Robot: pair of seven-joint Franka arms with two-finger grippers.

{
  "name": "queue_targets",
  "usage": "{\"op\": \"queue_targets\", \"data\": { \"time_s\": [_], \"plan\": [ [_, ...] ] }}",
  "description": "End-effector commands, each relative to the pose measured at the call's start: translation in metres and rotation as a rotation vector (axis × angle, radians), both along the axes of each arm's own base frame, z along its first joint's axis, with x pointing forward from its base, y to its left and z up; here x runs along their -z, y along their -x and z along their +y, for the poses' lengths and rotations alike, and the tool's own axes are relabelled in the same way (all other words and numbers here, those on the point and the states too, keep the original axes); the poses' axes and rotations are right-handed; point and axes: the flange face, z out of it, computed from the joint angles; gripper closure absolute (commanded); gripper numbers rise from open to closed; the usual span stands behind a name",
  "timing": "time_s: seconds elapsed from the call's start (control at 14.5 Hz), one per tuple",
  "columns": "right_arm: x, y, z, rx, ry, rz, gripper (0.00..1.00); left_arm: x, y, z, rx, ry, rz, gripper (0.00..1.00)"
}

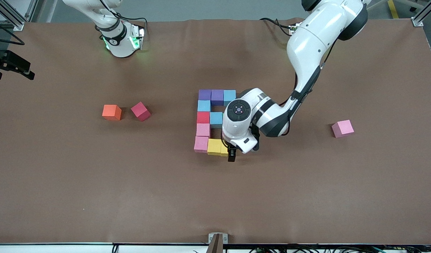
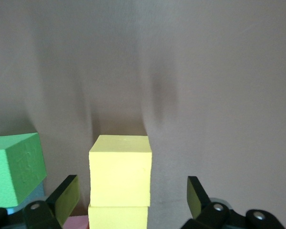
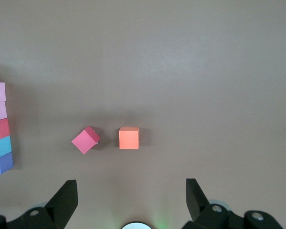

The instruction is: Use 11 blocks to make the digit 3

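The left claw (image 1: 229, 150) is spread wide and empty above the end yellow block (image 2: 120, 176), set down to close the digit 3's (image 1: 210, 121) front prong, mid-counter. The right claw (image 3: 128, 200) waits open, holding nothing.

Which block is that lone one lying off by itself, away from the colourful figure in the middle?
Start at the figure of touching cubes in the middle of the brown table, then look toward the left arm's end. There a single pink cube lies alone, turned slightly askew. Unlike the orange cube and crimson cube, paired at the right arm's end, it has no neighbour.
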Motion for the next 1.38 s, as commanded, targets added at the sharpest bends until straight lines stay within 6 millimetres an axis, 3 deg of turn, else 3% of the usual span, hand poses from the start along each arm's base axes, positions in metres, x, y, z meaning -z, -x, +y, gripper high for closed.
{"op": "queue_targets", "data": {
  "time_s": [0.0, 0.28, 0.48, 0.9, 1.1, 1.31],
  "plan": [
    [-0.007, 0.009, -0.005, 0.006, -0.023, -0.007, 0.0, -0.034, -0.002, 0.022, 0.031, -0.003, 0.006, 0.0],
    [-0.007, 0.007, -0.004, 0.004, -0.024, -0.015, 0.0, -0.072, -0.025, 0.076, 0.206, -0.016, -0.009, 0.0],
    [-0.006, 0.007, -0.003, -0.001, -0.024, -0.012, 0.0, -0.087, -0.037, 0.133, 0.431, -0.01, 0.003, 0.0],
    [-0.004, 0.007, -0.002, -0.003, -0.023, -0.007, 0.0, -0.109, -0.041, 0.225, 0.846, -0.062, -0.003, 0.0],
    [-0.003, 0.008, 0.0, -0.009, -0.018, -0.001, 0.0, -0.132, -0.034, 0.259, 1.069, -0.094, -0.023, 0.0],
    [-0.002, 0.007, 0.004, -0.022, -0.012, 0.003, 0.0, -0.161, -0.026, 0.306, 1.278, -0.151, -0.041, 0.0]
  ]
}}
